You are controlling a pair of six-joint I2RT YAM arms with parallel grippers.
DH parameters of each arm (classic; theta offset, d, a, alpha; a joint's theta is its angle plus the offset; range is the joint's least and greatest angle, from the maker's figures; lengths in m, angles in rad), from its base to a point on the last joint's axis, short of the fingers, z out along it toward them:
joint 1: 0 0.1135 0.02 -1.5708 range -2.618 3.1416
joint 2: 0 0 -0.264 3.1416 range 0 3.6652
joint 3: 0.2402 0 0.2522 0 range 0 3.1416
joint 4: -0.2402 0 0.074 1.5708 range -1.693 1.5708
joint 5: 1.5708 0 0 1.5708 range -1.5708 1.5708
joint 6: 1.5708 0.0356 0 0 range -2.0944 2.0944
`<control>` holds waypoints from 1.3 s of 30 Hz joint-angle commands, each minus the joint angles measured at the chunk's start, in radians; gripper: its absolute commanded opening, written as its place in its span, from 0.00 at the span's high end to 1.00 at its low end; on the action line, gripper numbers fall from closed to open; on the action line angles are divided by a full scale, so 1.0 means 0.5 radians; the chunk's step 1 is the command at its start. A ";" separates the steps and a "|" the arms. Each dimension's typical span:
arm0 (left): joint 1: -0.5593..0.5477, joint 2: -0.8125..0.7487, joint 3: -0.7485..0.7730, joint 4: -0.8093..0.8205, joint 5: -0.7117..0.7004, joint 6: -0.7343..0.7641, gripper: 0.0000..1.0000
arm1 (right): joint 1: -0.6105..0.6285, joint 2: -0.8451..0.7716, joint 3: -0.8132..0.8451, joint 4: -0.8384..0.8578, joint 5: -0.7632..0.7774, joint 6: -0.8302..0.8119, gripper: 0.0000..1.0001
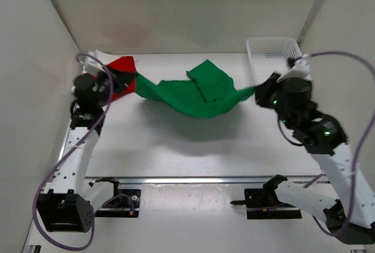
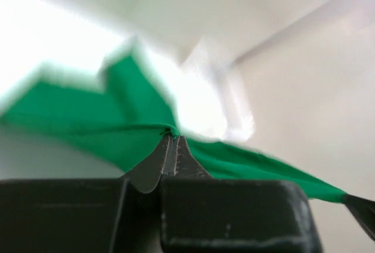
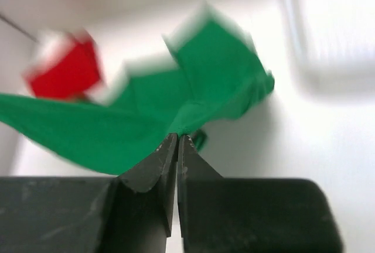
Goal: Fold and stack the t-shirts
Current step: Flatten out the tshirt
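The tabletop point(image 1: 176, 159) lies under the green t-shirt point(image 1: 193, 98), which hangs in the air between the two arms like a hammock, with its middle sagging low and one part folded over on top. At the far right corner stands the white basket point(image 1: 272, 51). At the far left the red t-shirt point(image 1: 123, 65) lies behind the left arm, with an edge of what seems the white t-shirt point(image 1: 95, 52) beside it. The left pincer point(image 2: 170, 147) is closed tight on the left end of the green cloth, and the right pincer point(image 3: 177, 147) is closed tight on the right end. I judge that the step is to spread this shirt flat for folding. To do it well, both arms should pull apart gently until the sag is gone, then go down together, so that the cloth lands smooth and apart from the red one.
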 commanded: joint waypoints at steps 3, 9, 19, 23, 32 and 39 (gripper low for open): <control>0.537 -0.068 0.568 0.143 0.527 -0.372 1.00 | 0.218 0.390 1.139 -0.275 0.444 -0.506 1.00; 0.741 0.079 0.799 0.324 0.666 -0.665 1.00 | 0.342 0.999 2.203 -0.178 0.443 -1.000 1.00; 0.324 0.367 0.630 0.051 -0.070 -0.147 1.00 | -0.843 1.575 2.074 0.062 -1.022 -0.896 1.00; 0.207 0.713 0.599 0.183 -0.159 -0.183 1.00 | -0.976 2.004 2.202 0.126 -1.256 -0.890 1.00; 0.121 1.392 1.581 0.060 -0.116 -0.278 1.00 | -0.921 2.171 2.467 0.708 -0.977 -0.902 1.00; 0.311 1.309 1.974 0.045 -0.138 -0.303 1.00 | -0.981 1.882 2.433 0.967 -0.918 -0.989 1.00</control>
